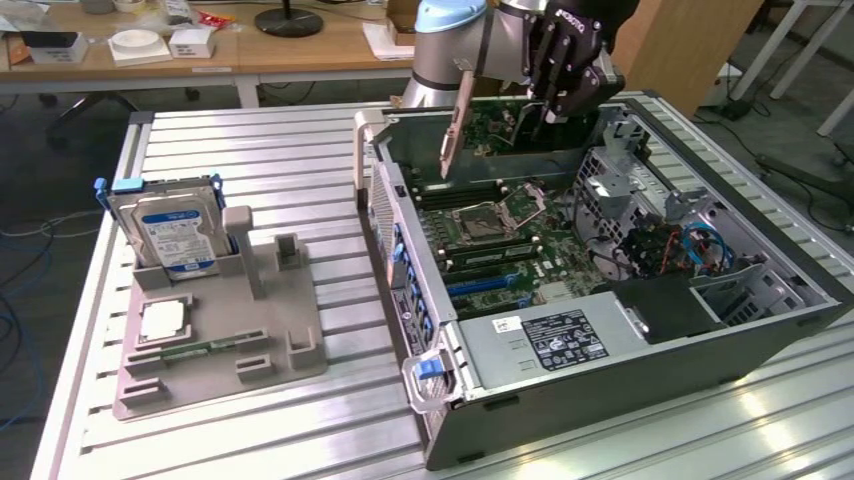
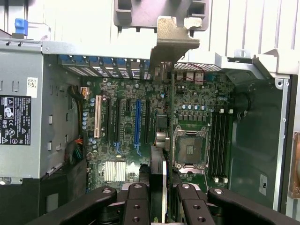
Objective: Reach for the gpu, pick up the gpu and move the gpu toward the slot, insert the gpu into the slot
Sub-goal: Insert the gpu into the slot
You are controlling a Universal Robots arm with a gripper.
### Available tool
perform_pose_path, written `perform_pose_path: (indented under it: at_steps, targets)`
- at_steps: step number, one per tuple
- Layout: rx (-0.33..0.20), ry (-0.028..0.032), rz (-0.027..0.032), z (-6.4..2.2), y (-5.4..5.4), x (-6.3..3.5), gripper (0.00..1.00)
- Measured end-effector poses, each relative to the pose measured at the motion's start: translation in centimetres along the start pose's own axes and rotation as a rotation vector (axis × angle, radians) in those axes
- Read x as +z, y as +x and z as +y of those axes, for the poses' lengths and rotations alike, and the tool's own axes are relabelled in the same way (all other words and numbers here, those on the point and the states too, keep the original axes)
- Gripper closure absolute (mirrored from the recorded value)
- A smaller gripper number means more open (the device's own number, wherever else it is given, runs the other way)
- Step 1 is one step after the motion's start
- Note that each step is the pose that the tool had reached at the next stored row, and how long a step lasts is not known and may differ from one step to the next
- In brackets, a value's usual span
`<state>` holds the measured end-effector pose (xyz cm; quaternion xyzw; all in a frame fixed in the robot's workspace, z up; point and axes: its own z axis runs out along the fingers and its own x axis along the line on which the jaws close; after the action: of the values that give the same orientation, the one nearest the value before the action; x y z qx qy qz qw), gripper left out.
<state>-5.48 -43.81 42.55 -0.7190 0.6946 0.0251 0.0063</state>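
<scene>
My gripper (image 1: 563, 92) is closed on the gpu (image 2: 173, 44). My fingers (image 2: 136, 206) press its two flat sides, so the card hangs on its edge, and its silver bracket (image 1: 459, 115) is at the end nearer my arm's base. I hold it over the open computer case (image 1: 641, 370), above the motherboard (image 1: 534, 240) and apart from it. The blue slot (image 2: 137, 122) lies below, near the line of the card. At the exterior view's left, a hard drive (image 1: 174, 235) stands upright in a grey holder (image 1: 267, 330) on the metal table (image 1: 254, 150).

Grey-blue arm (image 1: 447, 45), black screw-studded claw (image 1: 558, 105)
</scene>
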Motion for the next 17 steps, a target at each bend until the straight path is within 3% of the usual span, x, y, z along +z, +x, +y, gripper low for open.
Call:
perform_pose_path:
  at_steps: [2,5,13,17]
  targets:
    - [0.000,0.0017,0.0034,0.00,0.00,0.00,0.73]
    - [0.000,0.0129,0.0126,0.01,0.00,-0.01,0.73]
    - [-0.001,0.0580,0.0299,0.01,0.00,0.00,0.73]
    - [0.017,0.0635,0.0308,0.03,-0.04,0.03,0.73]
